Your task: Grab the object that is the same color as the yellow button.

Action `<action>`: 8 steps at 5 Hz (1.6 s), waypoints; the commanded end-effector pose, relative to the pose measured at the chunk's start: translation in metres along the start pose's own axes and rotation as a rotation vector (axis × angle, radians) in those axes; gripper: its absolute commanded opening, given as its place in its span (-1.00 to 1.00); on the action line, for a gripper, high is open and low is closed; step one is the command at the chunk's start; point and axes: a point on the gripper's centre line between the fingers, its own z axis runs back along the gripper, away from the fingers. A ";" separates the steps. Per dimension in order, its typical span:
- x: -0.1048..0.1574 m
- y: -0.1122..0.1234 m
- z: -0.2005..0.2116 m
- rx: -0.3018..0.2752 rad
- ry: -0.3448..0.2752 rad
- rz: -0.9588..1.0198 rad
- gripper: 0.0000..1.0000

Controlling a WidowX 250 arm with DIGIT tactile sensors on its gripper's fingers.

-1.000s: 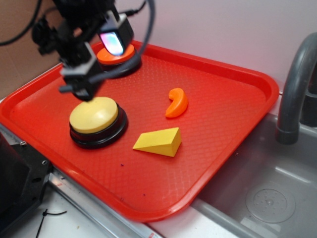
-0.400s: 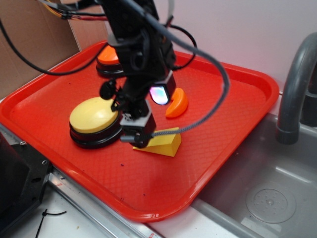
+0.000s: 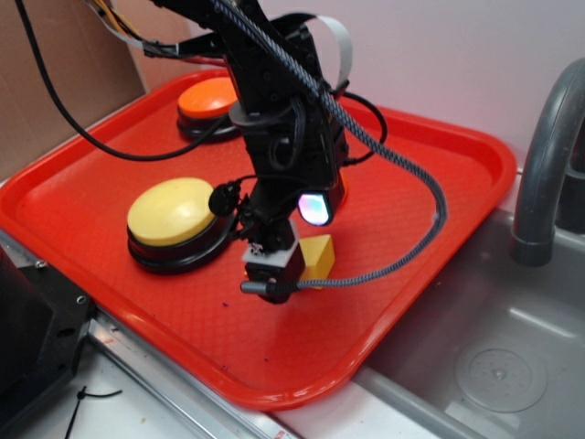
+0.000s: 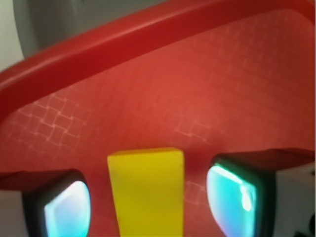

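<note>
In the exterior view the gripper is low over the red tray, on the yellow wedge, which lies just beside the yellow button; the orange button stands well apart. In the wrist view the wedge sits between the two fingers, which are spread with a gap on each side, so I judge the step is the final approach. The next move should be to close on it and lift.

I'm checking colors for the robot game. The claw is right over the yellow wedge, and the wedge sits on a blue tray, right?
Not quite. The tray is red, not blue; the exterior view shows it clearly, and the wrist view agrees. The rest holds: the gripper is over the yellow wedge, with one finger on each side of it.
</note>
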 end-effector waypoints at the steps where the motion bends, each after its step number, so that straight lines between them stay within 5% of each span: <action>1: 0.012 -0.003 -0.015 0.010 0.027 -0.022 1.00; 2: 0.012 -0.006 -0.016 0.036 0.055 -0.009 -1.00; 4: 0.000 -0.002 0.014 0.025 0.102 0.049 -1.00; 6: -0.049 0.023 0.097 -0.074 0.002 0.482 -1.00; 7: -0.082 0.029 0.130 0.013 0.060 0.728 -1.00; 8: -0.110 0.028 0.147 0.016 0.045 0.979 -1.00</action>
